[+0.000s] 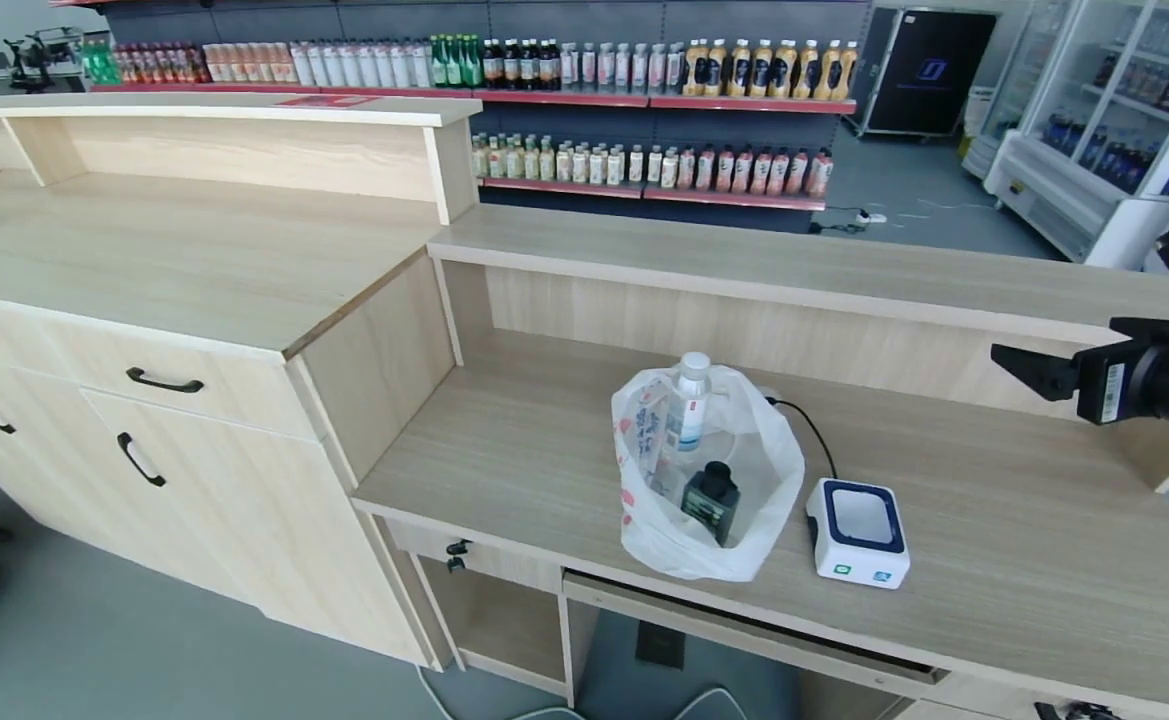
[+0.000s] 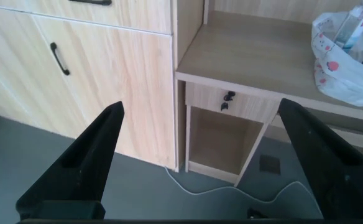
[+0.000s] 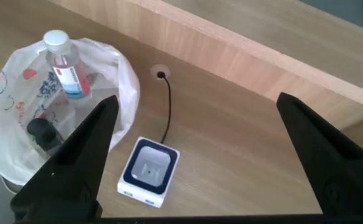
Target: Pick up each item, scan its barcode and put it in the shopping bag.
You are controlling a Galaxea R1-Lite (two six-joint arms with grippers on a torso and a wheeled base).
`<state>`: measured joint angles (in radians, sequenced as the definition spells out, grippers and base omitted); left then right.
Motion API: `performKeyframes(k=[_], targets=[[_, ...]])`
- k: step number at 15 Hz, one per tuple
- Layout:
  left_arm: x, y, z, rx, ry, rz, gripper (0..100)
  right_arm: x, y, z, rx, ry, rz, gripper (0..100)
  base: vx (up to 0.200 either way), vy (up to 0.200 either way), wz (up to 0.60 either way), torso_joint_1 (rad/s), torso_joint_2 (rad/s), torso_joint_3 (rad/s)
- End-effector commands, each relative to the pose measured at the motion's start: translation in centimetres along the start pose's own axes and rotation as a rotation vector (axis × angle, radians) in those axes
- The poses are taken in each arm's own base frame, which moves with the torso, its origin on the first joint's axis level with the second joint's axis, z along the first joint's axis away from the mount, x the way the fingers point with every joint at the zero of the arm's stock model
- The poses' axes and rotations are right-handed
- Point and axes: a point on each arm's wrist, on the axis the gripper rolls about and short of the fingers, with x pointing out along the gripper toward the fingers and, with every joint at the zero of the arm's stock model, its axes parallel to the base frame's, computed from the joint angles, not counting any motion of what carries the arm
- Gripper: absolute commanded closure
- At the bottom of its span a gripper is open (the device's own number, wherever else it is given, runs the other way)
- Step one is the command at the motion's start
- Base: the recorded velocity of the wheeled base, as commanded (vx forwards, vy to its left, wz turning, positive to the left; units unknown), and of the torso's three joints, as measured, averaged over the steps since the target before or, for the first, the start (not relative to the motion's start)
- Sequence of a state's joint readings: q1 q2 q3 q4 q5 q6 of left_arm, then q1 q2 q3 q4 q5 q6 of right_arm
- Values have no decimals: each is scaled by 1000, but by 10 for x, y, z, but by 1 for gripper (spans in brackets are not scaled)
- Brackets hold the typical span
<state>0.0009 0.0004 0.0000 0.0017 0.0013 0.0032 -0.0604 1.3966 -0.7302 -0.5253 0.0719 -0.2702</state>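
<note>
I use the shopping bag (image 1: 776, 470) as my mark. Nearest to me, the left gripper (image 2: 200, 109) hangs higher than the bag, facing the cupboard door (image 2: 107, 74), on the side of the bag away from the scanner; its jaws are spread wide and hold nothing. The bag sits on the counter (image 1: 994, 540) with its mouth open to the top; inside it a dark bottle (image 1: 712, 497) stands at the near side, and a clear bottle (image 1: 689, 400) stands straight up behind it, cap on top. The scanner (image 1: 859, 530) lies just beside the bag, glass side up. The right gripper (image 3: 194, 106) hangs above the counter on the scanner's side of the bag, jaws wide apart and empty. I think the right arm is the nearer one, and a grab at either bottle would have to come from above, since both stand tall. Both bottles are in the bag, so I guess little is left to do. The right wrist view looks down into the bag and finds the hole (image 3: 161, 74) where the scanner's cable (image 3: 167, 112) goes, just behind the bag; from the head view the bag stands in front of that spot. Far behind the bag stand shelves of drinks (image 1: 644, 165).
</note>
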Motion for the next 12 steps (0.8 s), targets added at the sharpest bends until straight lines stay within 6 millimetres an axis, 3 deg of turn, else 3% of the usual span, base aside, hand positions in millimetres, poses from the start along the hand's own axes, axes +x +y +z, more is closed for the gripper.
performKeyframes(k=[1,3,6,11,12], targets=[[0,0,0,0,-1,1,0,-26,-6,28,16,-87,-41,0,0,0,-600,2,2,2],[0,0,0,0,-1,1,0,-37,-12,25,62,-80,-93,0,0,0,-600,0,2,0],[0,0,0,0,-1,1,0,-62,-6,-5,141,-65,-122,0,0,0,0,0,0,0],[0,0,0,0,-1,1,0,-157,31,-92,145,-49,-205,0,0,0,0,0,0,0],[0,0,0,0,-1,1,0,-164,34,-101,147,-54,-213,0,0,0,0,0,0,0]])
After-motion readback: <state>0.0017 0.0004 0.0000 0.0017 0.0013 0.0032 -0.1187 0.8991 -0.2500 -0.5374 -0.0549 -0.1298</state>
